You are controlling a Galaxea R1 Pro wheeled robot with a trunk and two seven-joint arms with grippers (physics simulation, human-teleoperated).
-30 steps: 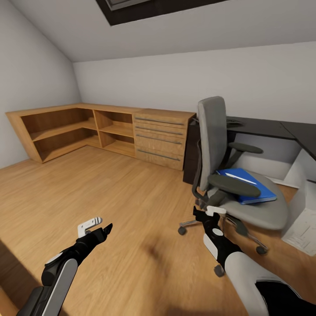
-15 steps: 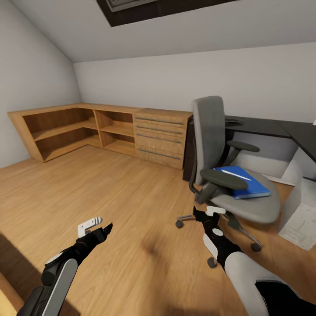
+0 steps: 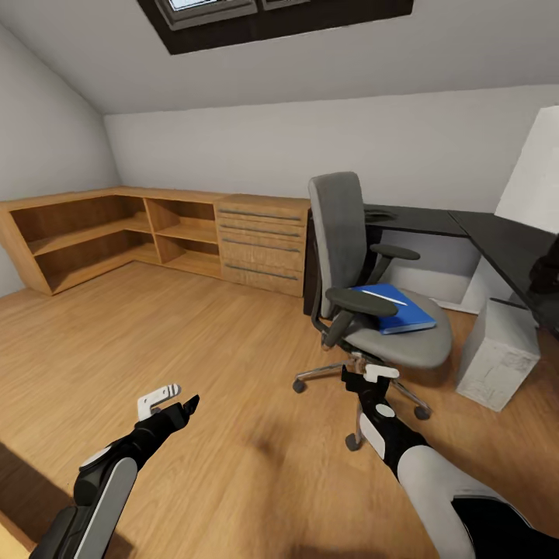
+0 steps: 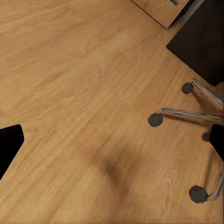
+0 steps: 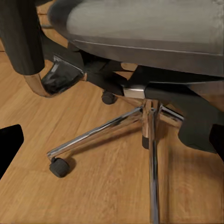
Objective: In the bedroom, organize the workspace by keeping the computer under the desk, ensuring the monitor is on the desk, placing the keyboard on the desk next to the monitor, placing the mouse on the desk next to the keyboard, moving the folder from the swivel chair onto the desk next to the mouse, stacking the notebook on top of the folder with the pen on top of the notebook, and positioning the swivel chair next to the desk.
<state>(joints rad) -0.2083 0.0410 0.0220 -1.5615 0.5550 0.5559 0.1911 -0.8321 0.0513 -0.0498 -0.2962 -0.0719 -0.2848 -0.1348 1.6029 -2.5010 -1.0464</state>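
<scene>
The swivel chair (image 3: 341, 233), grey with black armrests, stands on the wood floor in front of the black L-shaped desk (image 3: 497, 241). On its seat lies the blue folder (image 3: 404, 312) with the white pen (image 3: 384, 296) on top. The white-grey computer (image 3: 497, 357) stands on the floor by the desk at the right. A white panel at the right edge looks like the monitor's back (image 3: 536, 171). My right gripper (image 3: 365, 374) is open, low beside the chair's chrome base (image 5: 149, 112). My left gripper (image 3: 177, 397) is open over bare floor. Keyboard, mouse and notebook are out of view.
A light wooden shelf unit (image 3: 93, 233) and a chest with bar handles (image 3: 260, 241) line the back wall left of the desk. A skylight (image 3: 272, 12) sits in the sloped ceiling. Chair casters (image 4: 155, 120) lie ahead of the left gripper, with open wood floor (image 3: 194, 334) to the left.
The whole view has swung right and backed off: chair and shelves sit further left, and the computer is now fully in view and the white panel has come into view. Both arms keep their pose.
</scene>
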